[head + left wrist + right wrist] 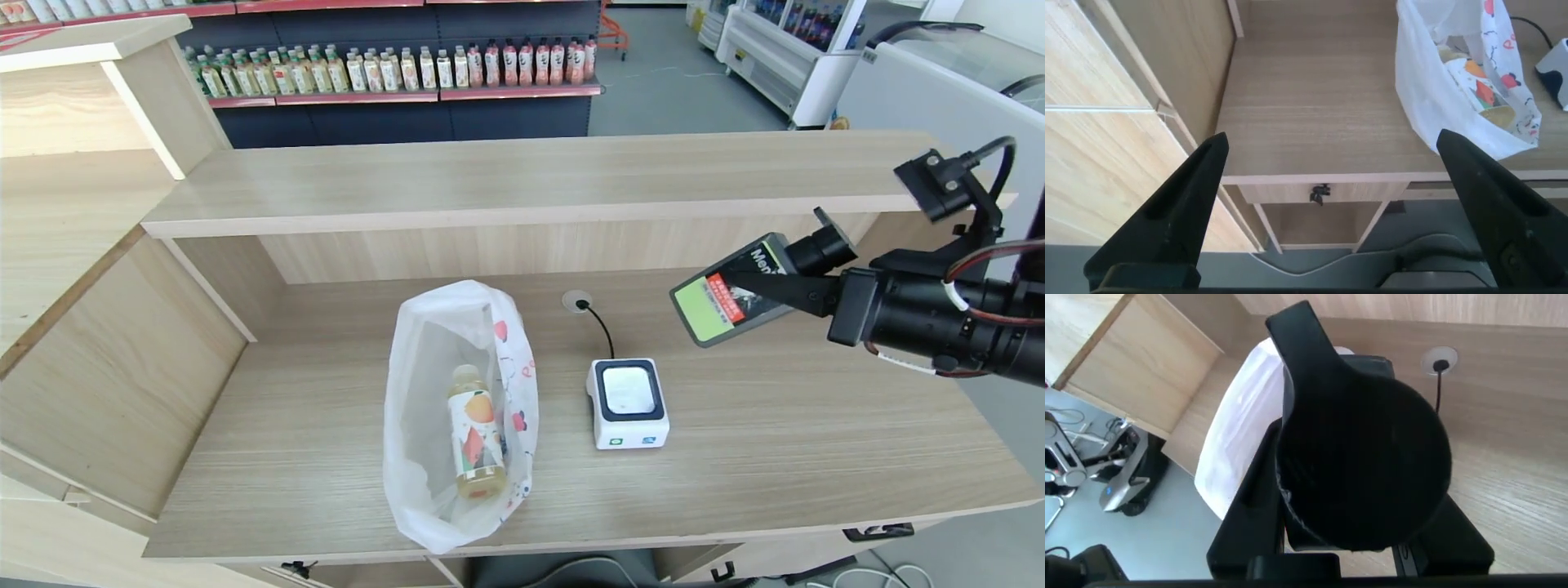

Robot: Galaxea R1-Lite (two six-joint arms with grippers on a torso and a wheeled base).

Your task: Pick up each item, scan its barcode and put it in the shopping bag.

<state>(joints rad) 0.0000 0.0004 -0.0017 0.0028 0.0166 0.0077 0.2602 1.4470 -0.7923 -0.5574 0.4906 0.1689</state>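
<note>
My right gripper (775,286) is shut on a dark boxy bottle (731,294) with a green and red label, held in the air to the right of and above the scanner (627,402). In the right wrist view the item's round black cap (1364,457) blocks the middle of the picture. The white scanner with a dark-rimmed window sits mid-counter. The white shopping bag (424,392) lies open to the scanner's left, with a juice bottle (475,433) inside. My left gripper (1331,204) stands open above the counter's front edge, with the bag (1437,90) beyond it.
A cable (600,327) runs from the scanner to a grommet hole (577,302) at the back. A raised wooden ledge (522,180) borders the counter's far side and a side panel (122,359) its left. Bare counter lies right of the scanner.
</note>
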